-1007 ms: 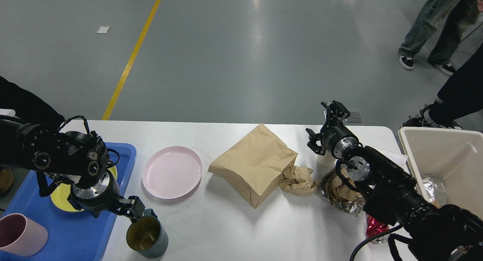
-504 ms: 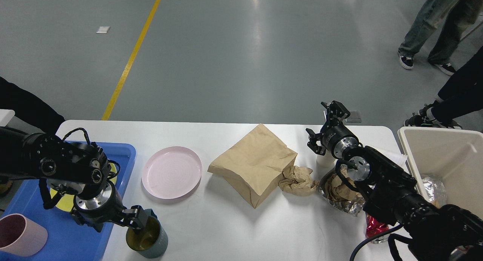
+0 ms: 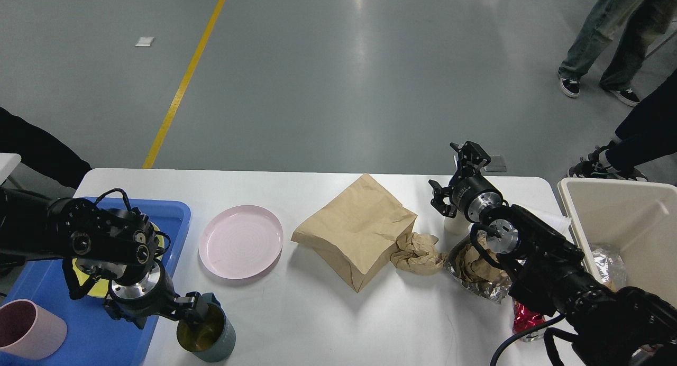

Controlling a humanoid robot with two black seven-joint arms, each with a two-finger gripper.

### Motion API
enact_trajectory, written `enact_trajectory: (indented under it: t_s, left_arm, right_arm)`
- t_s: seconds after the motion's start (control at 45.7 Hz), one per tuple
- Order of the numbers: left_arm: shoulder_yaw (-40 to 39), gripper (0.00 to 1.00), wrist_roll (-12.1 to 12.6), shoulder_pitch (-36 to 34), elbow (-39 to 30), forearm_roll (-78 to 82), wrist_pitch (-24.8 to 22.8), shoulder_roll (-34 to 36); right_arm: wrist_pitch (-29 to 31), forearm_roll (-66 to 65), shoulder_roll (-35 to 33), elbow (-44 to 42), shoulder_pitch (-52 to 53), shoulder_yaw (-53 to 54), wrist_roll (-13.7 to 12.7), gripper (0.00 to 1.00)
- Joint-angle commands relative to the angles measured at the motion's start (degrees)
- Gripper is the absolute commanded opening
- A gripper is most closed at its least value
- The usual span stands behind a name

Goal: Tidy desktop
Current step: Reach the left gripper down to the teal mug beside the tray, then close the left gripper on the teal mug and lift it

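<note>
On the blue tray [image 3: 100,334] at the left edge of the white desktop [image 3: 317,323] sit a pink cup [image 3: 29,329] and a yellow plate [image 3: 87,273], while the left gripper [image 3: 197,310] clamps the rim of a grey mug [image 3: 207,334]. Farther right lie a pink plate [image 3: 240,241], a brown paper bag [image 3: 357,229] and crumpled paper [image 3: 419,253]. The right gripper [image 3: 459,176] hovers with fingers apart, near the beige bin [image 3: 619,223].

Both arms matte black, chunky cylindrical joint housings. Left arm [image 3: 79,239]: round caps with small silver centre screws, polished silver wrist ring, thin black cable loops over the top, black two-finger left end effector [image 3: 198,307]. Right arm [image 3: 555,271]: silver wrist flange with bolt holes, thick black cable below, black angular-fingered right end effector [image 3: 456,176].
</note>
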Motion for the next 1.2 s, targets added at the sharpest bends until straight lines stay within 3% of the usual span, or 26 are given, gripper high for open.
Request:
enact_trajectory:
  t_s: [0.0, 0.394, 0.679, 1.007, 1.182]
  left_arm:
    - [-1.06, 0.95, 0.09, 1.21, 0.74, 0.00, 0.67, -0.84]
    - [-2.73, 0.90, 0.35, 4.47, 3.29, 0.18, 1.46, -2.07]
    - [-2.73, 0.58, 0.88, 4.38, 3.38, 0.44, 0.85, -2.07]
    - [-4.40, 0.28, 5.80, 6.05, 3.64, 0.44, 0.50, -2.42]
    - [-5.02, 0.11, 6.68, 6.14, 3.64, 0.35, -0.20, -2.42]
  right_arm:
    - [0.00, 0.00, 0.00, 0.00, 0.00, 0.00, 0.00, 1.00]
    - [0.00, 0.00, 0.00, 0.00, 0.00, 0.00, 0.00, 1.00]
    - [0.00, 0.00, 0.00, 0.00, 0.00, 0.00, 0.00, 1.00]
    - [0.00, 0.00, 0.00, 0.00, 0.00, 0.00, 0.00, 1.00]
    - [0.00, 0.00, 0.00, 0.00, 0.00, 0.00, 0.00, 1.00]
